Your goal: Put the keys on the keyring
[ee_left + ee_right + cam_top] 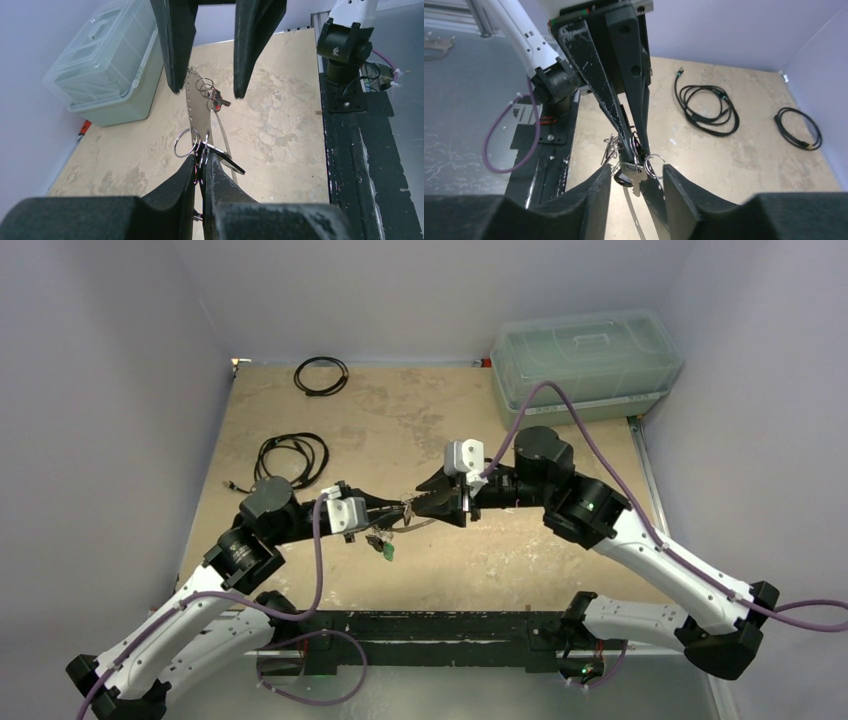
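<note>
The keyring [193, 107], a flat silver band with holes punched along its edge, is pinched above the bench [280, 125] by the left hand [200, 167]. The right hand [207, 92] is spread around its far end. Keys [216, 100] dangle from it, and only the top view shows a green tag [387, 551].

My matt black fingers [591, 75], scuffed pale, against the dull brushed-metal keyring [195, 107] and shiny metal keys [637, 177]; at upper left a frosted translucent plastic box [107, 75], below it the rough, blotchy tan tabletop [280, 130].
</note>
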You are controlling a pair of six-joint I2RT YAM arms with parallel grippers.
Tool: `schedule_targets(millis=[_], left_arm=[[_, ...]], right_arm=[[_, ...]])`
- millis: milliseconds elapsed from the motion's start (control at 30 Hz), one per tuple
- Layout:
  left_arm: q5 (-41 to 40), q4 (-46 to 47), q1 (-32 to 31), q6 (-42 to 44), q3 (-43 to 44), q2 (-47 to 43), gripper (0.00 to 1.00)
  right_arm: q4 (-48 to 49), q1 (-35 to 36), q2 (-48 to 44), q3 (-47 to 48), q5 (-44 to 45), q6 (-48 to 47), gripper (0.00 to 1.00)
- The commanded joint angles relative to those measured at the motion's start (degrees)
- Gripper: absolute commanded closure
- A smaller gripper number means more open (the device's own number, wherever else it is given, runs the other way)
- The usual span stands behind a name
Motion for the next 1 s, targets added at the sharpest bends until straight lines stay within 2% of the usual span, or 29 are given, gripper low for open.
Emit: schedule_targets(millis=[0,100,367,533,633,867,967], left_arm=[[3.6,6.5,0.9,-2.6,-0.1,-0.5,1.0],[4.5,6.8,1.4,-3.1,-0.1,-0.3,1.0],[6.0,7.2,2.2,-3.8,-0.4,0.1,1.0],[7.1,9.4,2.6,-4.7,-0.7,-0.3,1.0],[8.0,9.9,2.9,-5.1,-0.7,-0.4,1.0],[10.4,10.6,3.2,-5.5,-1.0,-0.4,1.0],[11.4,11.1,3.4,-5.9,-1.1,-0.5,1.0]], right_arm=[[-1.3,0.0,3.0,3.8,-4.7,-1.7,0.58],[-2.1,0.5,4.3,4.9,-6.0,-2.2,0.6],[-3.5,1.9,6.8,6.1,-2.3,-2.9,0.62],[-2.4,2.3,7.3,4.7,-1.3,-2.5,0.71],[-2.9,2.5,8.3,4.9,-0.8,-2.6,0.82],[-2.3,2.8,9.8,5.2,1.0,-2.6,0.87],[-2.3,3.0,10.7,5.5,1.6,-2.6,0.86]])
